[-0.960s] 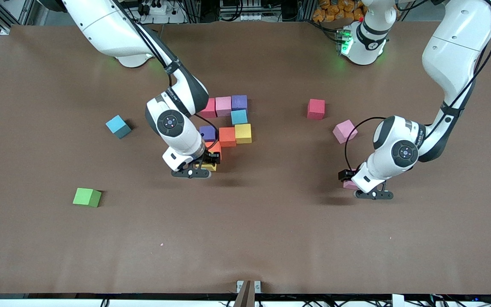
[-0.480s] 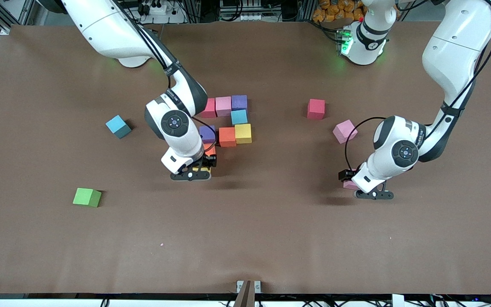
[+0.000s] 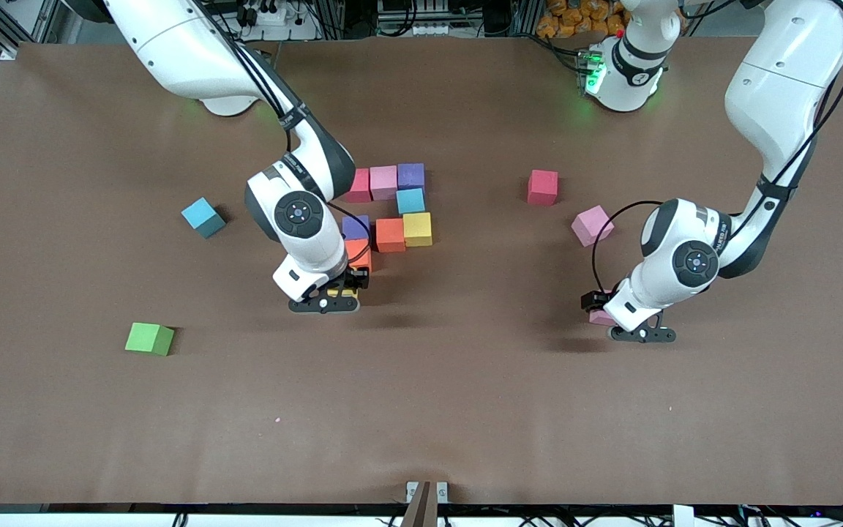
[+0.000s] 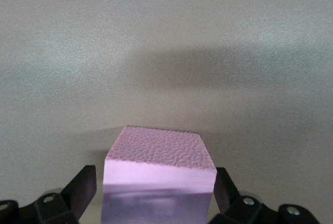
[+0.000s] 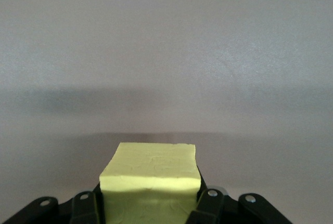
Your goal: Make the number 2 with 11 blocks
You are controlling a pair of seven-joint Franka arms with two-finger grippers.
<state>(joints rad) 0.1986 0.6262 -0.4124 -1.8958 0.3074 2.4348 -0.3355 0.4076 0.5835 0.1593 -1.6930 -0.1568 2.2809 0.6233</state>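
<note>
Several blocks form a partial number 2 [image 3: 390, 212]: a crimson block [image 3: 358, 185], a pink one [image 3: 383, 181], a purple one [image 3: 411, 176], light blue [image 3: 411, 200], yellow [image 3: 418, 229], orange [image 3: 390, 235], a second purple [image 3: 356, 228] and a second orange [image 3: 359, 256]. My right gripper [image 3: 341, 293] is shut on a yellow block [image 5: 151, 174], low over the table right beside that second orange block. My left gripper [image 3: 604, 316] stands open around a pink block [image 4: 158, 177] that rests on the table toward the left arm's end.
Loose cubes lie about: a crimson one [image 3: 543, 187] and a pink one [image 3: 592, 225] toward the left arm's end, a blue one [image 3: 203, 217] and a green cube [image 3: 149, 339] toward the right arm's end.
My right gripper has shifted a little toward the right arm's end with the yellow block in it. The left arm has not moved.
</note>
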